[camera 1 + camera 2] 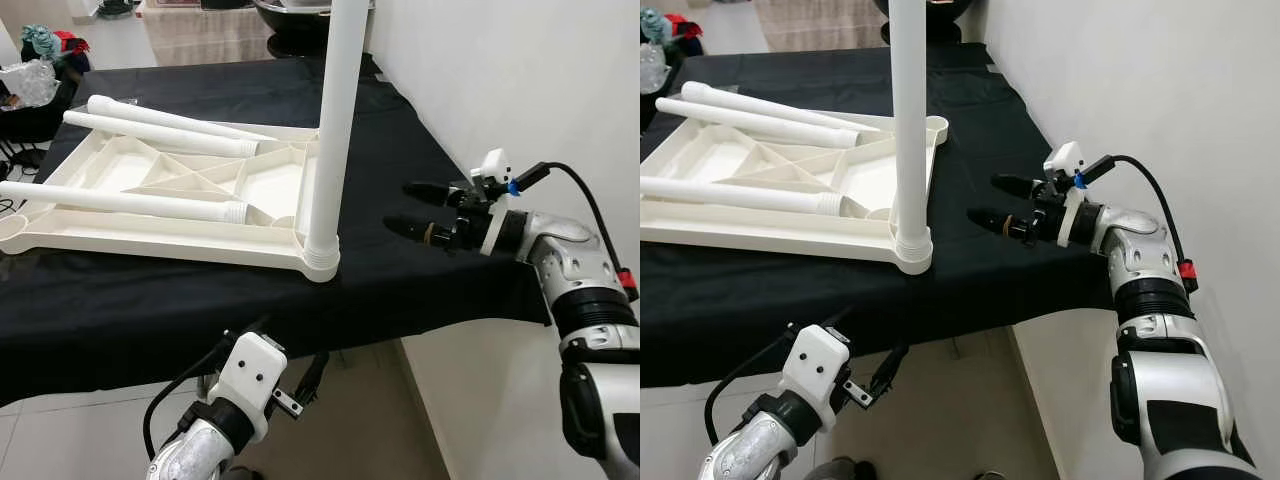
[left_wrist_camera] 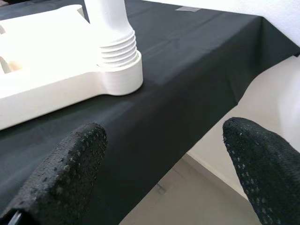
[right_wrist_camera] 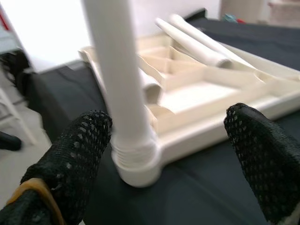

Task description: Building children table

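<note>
Right tool (image 1: 398,207) spread, just beside upright leg (image 1: 331,130), apart

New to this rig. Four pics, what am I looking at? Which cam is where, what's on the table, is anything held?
It is a humanoid robot with two silver arms, each ending in a gripper of two long black fingers. The two wide pictures come from a stereo camera on its head, looking down. The other two come from cameras on the wrists, looking along each gripper's fingers.

On the black-covered table lies an upside-down white plastic tabletop. One leg stands upright in its near right corner socket; three loose legs lie across it.

The right gripper is open beside the upright leg, apart from it. The left gripper is open, low by the table's front edge. Nothing is held.
</note>
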Robot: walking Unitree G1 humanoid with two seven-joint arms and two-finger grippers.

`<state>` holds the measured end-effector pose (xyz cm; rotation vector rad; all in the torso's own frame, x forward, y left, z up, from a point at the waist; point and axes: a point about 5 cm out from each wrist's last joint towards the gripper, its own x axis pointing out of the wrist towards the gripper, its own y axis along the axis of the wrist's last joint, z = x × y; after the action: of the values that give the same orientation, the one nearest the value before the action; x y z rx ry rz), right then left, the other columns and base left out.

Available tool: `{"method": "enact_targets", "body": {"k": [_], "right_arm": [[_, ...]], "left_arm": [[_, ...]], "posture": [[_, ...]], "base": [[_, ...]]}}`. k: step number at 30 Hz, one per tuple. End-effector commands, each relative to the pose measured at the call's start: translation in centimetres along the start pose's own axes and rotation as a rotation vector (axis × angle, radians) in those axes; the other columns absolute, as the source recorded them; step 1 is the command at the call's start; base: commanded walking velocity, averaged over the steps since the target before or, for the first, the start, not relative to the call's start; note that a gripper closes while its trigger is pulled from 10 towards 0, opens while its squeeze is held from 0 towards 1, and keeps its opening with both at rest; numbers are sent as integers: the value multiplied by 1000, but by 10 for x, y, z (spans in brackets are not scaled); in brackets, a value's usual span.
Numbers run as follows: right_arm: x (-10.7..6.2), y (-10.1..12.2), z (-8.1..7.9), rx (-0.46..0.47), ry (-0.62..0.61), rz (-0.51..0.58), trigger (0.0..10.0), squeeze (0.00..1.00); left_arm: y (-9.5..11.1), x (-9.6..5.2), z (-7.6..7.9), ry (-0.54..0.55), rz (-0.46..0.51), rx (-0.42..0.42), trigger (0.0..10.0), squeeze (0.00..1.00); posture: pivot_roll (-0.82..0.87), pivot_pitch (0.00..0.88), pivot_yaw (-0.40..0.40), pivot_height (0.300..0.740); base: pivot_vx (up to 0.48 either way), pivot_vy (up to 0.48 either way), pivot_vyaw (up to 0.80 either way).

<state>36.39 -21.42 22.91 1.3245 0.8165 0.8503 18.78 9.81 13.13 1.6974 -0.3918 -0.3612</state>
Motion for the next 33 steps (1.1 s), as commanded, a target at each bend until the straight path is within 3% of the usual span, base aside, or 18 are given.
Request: {"method": "enact_targets", "body": {"k": [1,4,12,17,33], "right_arm": [[3,1,-4,4,45,21,10000,0],[11,-2,-11,26,85,29,10000,0],[44,-15,-19,35,43,10,10000,0],[53,-11,-14,19,-34,12,10000,0],[74,3,-21,21,3,68,10000,0]], "left_arm": [[-1,-2,1,-7,-4,3,10000,0],[-1,-3,2,-9,-3,3,10000,0],[0,-1,-2,11,6,-2,10000,0],[1,-2,-2,11,6,-4,10000,0],[4,-2,0,-7,21,-4,10000,0]], "posture": [[106,114,-48,740],[106,110,-47,740],[114,115,-49,740],[116,124,-50,740],[118,129,-52,740]], "base": [[0,0,0],[0,0,0],[0,0,0],[0,0,0],[0,0,0]]}}
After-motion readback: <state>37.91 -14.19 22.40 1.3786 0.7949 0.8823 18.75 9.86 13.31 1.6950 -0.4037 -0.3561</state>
